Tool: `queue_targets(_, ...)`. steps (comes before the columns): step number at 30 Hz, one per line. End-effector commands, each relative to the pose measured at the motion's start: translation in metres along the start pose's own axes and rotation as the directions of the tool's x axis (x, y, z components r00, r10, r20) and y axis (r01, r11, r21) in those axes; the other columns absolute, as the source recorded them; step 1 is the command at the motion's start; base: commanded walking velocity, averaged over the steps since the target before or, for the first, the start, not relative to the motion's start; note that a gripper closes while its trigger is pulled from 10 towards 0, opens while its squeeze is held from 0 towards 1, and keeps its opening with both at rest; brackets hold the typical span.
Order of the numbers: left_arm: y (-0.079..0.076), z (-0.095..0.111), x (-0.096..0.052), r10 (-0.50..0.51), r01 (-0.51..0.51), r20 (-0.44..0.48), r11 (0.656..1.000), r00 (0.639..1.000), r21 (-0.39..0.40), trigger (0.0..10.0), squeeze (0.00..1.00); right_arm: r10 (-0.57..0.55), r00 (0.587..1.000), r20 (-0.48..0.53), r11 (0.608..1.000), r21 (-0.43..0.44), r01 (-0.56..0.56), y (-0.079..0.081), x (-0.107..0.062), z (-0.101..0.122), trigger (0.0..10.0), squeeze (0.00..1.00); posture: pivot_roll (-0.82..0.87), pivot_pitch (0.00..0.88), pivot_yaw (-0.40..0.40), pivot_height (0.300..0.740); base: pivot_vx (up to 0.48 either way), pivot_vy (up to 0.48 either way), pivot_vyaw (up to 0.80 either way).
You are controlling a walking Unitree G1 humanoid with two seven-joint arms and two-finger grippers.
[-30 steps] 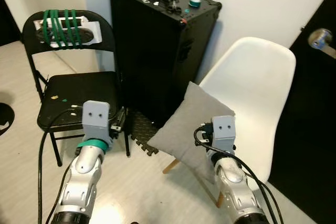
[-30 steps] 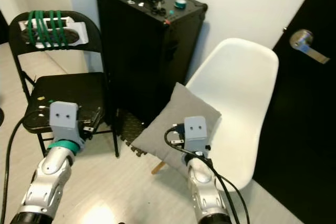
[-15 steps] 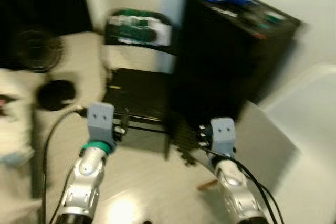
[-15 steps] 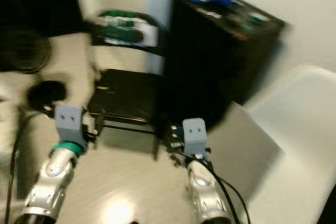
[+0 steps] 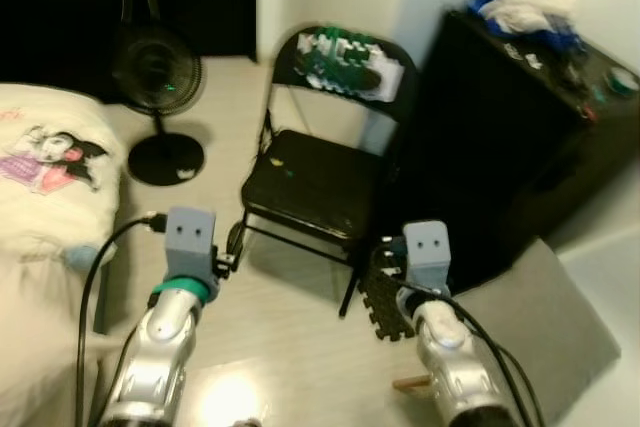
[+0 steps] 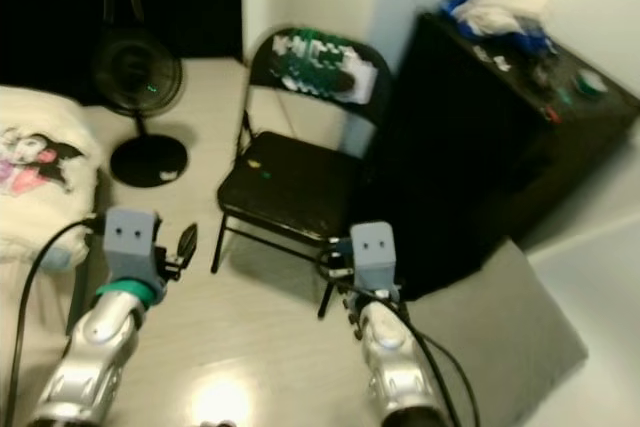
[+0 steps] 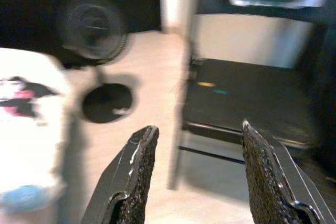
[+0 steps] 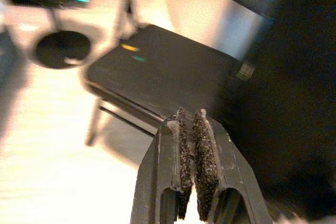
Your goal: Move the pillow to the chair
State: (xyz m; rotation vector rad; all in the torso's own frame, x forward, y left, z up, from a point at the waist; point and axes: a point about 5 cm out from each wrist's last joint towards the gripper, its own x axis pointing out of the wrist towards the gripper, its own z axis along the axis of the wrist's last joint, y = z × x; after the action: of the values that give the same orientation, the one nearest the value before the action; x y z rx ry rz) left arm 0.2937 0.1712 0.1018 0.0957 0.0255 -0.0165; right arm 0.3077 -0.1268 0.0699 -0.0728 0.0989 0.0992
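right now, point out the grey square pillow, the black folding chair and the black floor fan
grey square pillow (image 5: 545,322), left eye view, middle of its face
black folding chair (image 5: 315,185), left eye view, seat
black floor fan (image 5: 157,75), left eye view, round head

One black folding chair (image 5: 318,182) stands on the floor. One grey pillow (image 5: 545,322) lies low at the right. One black case (image 5: 510,137) stands by the wall, with one heap of white and blue cloth (image 5: 530,2) on top. One standing fan (image 5: 158,87) is beside one bed (image 5: 45,187). Two silver arms reach forward.
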Motion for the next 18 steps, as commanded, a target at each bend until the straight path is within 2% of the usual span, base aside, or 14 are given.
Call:
queue_targets(1, -0.0076, -0.0019, -0.0013, -0.027, 0.027, -0.010, 1.000, 1.000, -0.016, 10.0, 0.00, -0.008, 0.999, -0.037, 1.000, -0.011, 0.008, -0.0033, -0.0041, -0.0093, 10.0, 0.00, 0.10, 0.003, -0.043, 0.740, 0.000, 0.000, 0.80)
queue_targets(18, -0.0021, -0.0019, -0.0011, -0.004, 0.004, -0.021, 1.000, 1.000, -0.010, 10.0, 0.00, -0.014, 0.999, -0.039, 1.000, -0.007, 0.014, -0.0035, -0.0060, -0.0116, 10.0, 0.00, 0.09, 0.006, -0.030, 0.740, 0.000, 0.000, 0.80)
